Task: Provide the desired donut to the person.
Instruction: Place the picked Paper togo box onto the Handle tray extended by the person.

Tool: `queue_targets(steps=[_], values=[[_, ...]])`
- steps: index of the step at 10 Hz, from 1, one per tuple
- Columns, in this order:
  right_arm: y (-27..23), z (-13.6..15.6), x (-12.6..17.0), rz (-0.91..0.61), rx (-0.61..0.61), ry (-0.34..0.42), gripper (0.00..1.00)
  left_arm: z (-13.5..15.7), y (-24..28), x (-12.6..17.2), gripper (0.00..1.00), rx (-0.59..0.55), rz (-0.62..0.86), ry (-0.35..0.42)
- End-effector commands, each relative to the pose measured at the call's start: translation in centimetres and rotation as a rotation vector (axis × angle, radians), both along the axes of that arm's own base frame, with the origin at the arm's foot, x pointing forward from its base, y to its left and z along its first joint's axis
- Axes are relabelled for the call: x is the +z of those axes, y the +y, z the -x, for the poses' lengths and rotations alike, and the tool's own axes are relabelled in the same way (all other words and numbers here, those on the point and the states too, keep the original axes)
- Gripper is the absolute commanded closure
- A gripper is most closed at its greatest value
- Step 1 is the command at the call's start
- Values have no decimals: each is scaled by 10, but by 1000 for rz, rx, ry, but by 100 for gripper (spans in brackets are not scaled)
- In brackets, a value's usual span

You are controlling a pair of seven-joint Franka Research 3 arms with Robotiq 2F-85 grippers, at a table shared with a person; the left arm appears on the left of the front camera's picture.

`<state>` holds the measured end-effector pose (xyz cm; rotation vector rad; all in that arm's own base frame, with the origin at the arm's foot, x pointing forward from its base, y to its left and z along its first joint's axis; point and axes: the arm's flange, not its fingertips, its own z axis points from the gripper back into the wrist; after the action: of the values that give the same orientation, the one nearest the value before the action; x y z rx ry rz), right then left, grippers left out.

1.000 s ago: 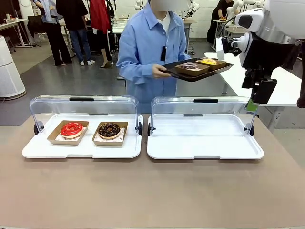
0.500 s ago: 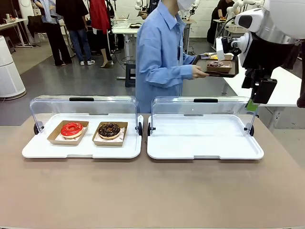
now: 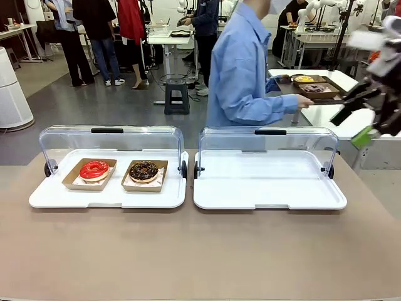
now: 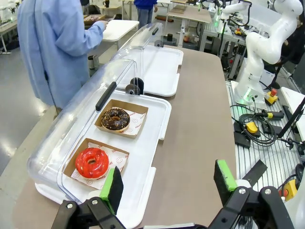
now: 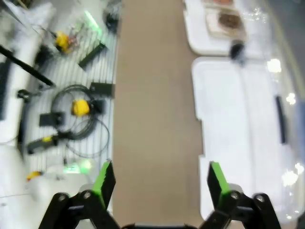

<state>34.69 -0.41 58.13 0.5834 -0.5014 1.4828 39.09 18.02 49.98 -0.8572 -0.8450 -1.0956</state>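
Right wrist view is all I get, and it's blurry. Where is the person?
Observer: The person stands beyond the right display case, facing a side table.
Operator: Do they have donuts?
Observer: Their hand is at a dark tray carrying a yellow donut and another box.
Operator: And the other gripper?
Observer: The left gripper hangs open near the red donut.

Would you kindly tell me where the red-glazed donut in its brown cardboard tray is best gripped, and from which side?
Probably grip the brown cardboard tray by its rim nearest the robot, coming from above: the clear hinged lid stands open behind it, and this spares the red-glazed donut its soft glaze.
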Motion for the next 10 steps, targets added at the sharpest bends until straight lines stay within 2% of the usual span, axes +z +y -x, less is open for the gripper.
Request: queue_targets(steps=[1,3,4,5,7,10], values=[[-38,11,-13,-312,42,84,0,1,0,0,0,-9,14,-26],[-61,18,-40,-470,25,-38,0,1,0,0,0,-9,14,-26],[-64,21,-58,-478,8,-112,0,1,0,0,0,-9,14,-26],[-61,21,-75,-454,-17,-109,0,1,0,0,0,-9,14,-26],[-58,16,-108,-400,-81,-51,0,1,0,0,0,-9,14,-26],[-58,0,-130,-458,-135,-15,0,1,0,0,0,-9,14,-26]])
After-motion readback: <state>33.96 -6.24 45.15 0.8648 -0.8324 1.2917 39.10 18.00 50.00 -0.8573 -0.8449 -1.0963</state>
